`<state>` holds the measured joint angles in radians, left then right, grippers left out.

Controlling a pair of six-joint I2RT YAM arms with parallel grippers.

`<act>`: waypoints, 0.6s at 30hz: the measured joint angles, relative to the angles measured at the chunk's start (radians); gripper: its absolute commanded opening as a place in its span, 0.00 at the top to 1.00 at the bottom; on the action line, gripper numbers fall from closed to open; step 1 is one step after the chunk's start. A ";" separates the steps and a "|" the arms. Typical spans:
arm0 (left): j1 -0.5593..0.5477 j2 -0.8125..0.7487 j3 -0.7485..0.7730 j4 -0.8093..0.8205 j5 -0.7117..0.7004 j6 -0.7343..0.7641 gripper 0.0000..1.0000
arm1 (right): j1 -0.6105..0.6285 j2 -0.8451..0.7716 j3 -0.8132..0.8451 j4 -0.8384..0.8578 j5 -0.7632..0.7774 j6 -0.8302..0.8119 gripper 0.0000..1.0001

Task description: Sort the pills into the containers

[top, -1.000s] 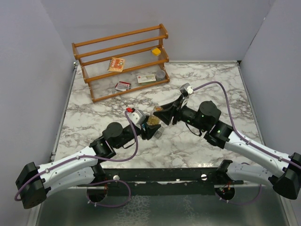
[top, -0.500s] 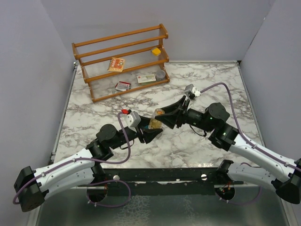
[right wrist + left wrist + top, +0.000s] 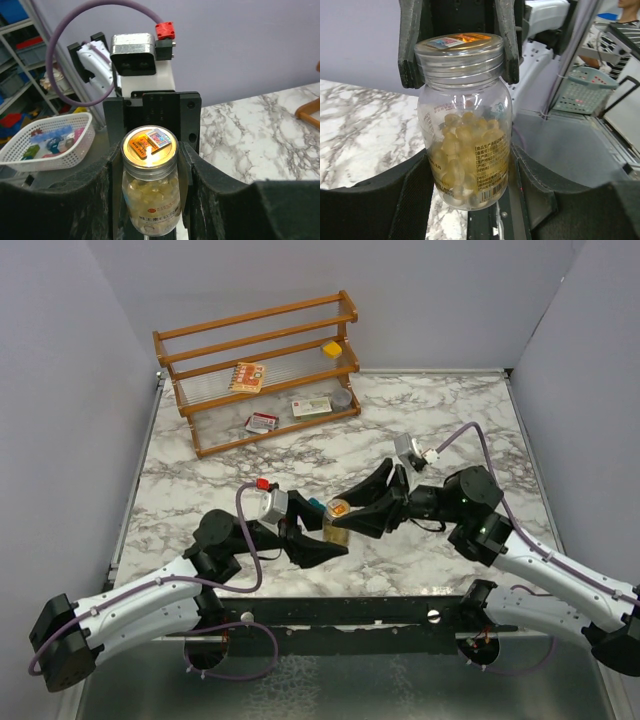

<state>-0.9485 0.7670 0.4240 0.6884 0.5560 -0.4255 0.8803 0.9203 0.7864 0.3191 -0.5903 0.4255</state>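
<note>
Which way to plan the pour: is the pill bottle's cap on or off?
On. The silver cap sits on the pill bottle in both wrist views; the right gripper clamps its sides.

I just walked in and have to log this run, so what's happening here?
Both arms hold one pill bottle over the marble table. The left gripper has its jaws closed on the bottle's body; the right gripper has its jaws clamped on the lid. The lid is on, and the pills are inside.
</note>
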 measured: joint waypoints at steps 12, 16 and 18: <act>-0.002 -0.090 -0.061 0.045 0.096 -0.054 1.00 | 0.011 -0.045 0.008 -0.081 -0.052 -0.021 0.19; -0.004 -0.074 -0.059 0.087 0.132 -0.052 1.00 | 0.009 -0.061 0.008 -0.087 -0.023 -0.025 0.10; -0.005 -0.059 -0.056 0.104 0.145 -0.051 1.00 | 0.007 -0.069 0.008 -0.088 0.005 -0.028 0.08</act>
<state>-0.9531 0.7078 0.3683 0.7925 0.7013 -0.4763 0.8875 0.8509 0.7944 0.2310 -0.5854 0.3977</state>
